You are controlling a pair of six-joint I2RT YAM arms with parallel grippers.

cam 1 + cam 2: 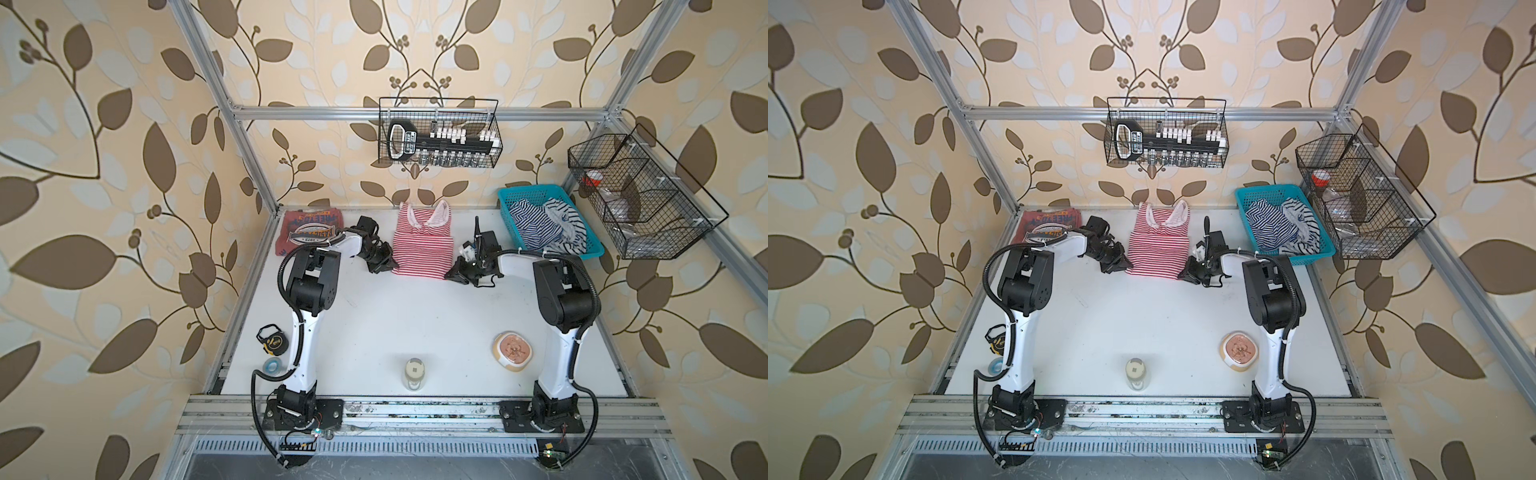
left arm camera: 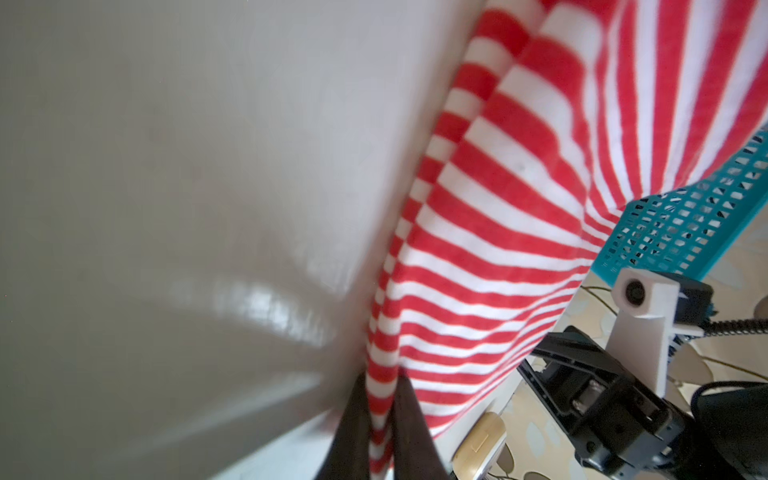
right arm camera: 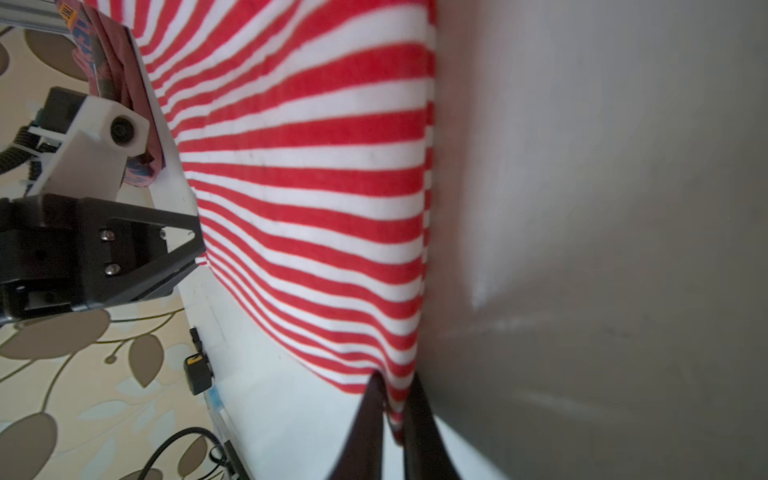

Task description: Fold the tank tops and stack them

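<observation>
In both top views, I am holding the striped tank top by its two near corners, my left gripper on one and my right gripper on the other. The top is lying at the back middle of the white table, between the brick-red tank top in the far left corner and the teal basket.

In the left wrist view, my left fingers are pinching a striped corner.

In the right wrist view, my right fingers are clamping the opposite corner.
</observation>
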